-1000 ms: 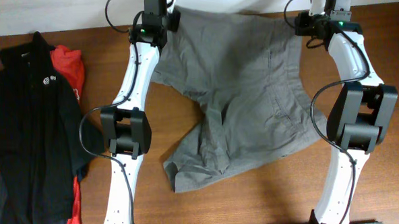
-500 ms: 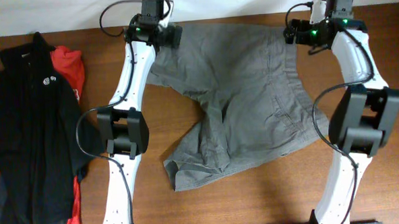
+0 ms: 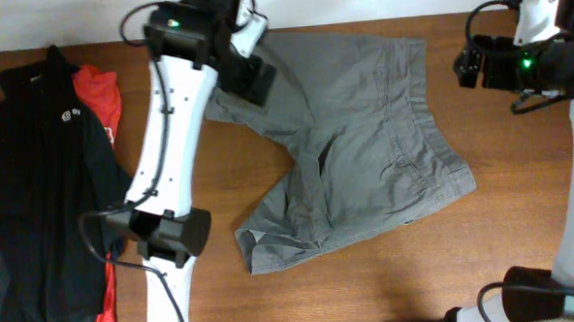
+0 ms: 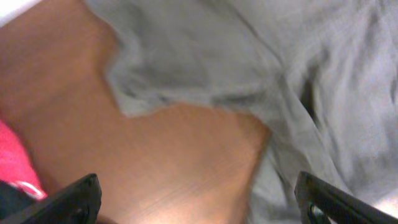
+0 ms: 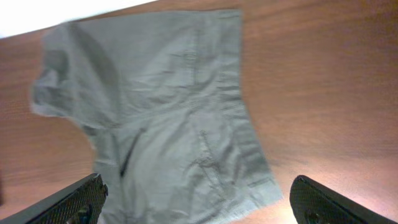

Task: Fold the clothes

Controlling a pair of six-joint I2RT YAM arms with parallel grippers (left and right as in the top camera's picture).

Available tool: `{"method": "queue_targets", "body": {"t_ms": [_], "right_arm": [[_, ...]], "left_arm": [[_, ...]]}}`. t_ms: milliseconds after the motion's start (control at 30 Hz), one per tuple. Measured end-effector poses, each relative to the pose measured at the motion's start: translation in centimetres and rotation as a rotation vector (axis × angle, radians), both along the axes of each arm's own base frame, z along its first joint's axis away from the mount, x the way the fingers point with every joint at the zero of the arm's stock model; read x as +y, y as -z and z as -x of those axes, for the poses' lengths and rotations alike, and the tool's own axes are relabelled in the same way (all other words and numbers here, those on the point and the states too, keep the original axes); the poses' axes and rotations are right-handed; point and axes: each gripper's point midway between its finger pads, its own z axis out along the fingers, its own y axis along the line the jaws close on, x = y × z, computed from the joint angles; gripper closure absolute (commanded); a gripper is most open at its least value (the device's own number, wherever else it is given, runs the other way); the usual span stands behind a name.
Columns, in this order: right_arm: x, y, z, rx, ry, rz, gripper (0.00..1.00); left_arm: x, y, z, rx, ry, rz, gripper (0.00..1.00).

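Note:
The clothes, a pair of grey shorts [image 3: 364, 138], lie spread on the wooden table, waistband to the right and one leg rumpled toward the front left. My left gripper [image 3: 251, 81] hangs above the shorts' far left corner, open and empty. In the left wrist view the left gripper [image 4: 199, 208] has bare wood between its fingertips [image 4: 78, 198], with the shorts [image 4: 298, 74] above and to the right. My right gripper [image 3: 469, 66] is raised off to the right of the waistband, open. The right wrist view looks down past the right gripper [image 5: 199, 208] on the shorts [image 5: 168, 118].
A black jacket [image 3: 45, 181] lies over a red garment [image 3: 102, 101] at the table's left end. The table's far edge runs just behind the shorts, against a white wall [image 3: 67, 20]. Bare wood [image 3: 389, 283] shows in front of the shorts.
Both grippers have opened and let go of the shorts' far edge. Both arms have lifted, the right one swinging out to the right. The shorts now lie flat, slightly nearer.

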Motion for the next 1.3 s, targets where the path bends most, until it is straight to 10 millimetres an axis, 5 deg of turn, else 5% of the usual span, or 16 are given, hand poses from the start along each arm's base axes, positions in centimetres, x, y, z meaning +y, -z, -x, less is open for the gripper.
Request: {"method": "queue_targets", "body": {"t_ms": [267, 600, 867, 967, 1133, 1300], "right_arm": [[-2.6, 0.7, 0.8, 0.046, 0.090, 0.058, 0.01], [-12.2, 0.7, 2.8, 0.015, 0.346, -0.017, 0.01], [-12.4, 1.2, 2.8, 0.016, 0.345, -0.061, 0.01], [-12.5, 2.1, 2.4, 0.041, 0.342, -0.076, 0.01], [-12.4, 3.0, 2.0, 0.060, 0.335, -0.099, 0.01], [-12.3, 3.0, 2.0, 0.060, 0.333, -0.102, 0.01]], "left_arm": [[-6.4, 3.0, 4.7, 0.121, 0.182, -0.050, 0.01], [-9.3, 12.6, 13.2, 0.467, 0.342, -0.213, 0.01], [-12.4, 17.3, 16.3, 0.496, 0.441, -0.242, 0.11], [-12.4, 18.6, 17.8, 0.523, 0.464, -0.274, 0.32], [-11.8, 19.0, 17.7, 0.528, 0.420, -0.299, 0.95], [-10.0, 18.8, 17.3, 0.528, 0.335, -0.367, 0.99]]}}
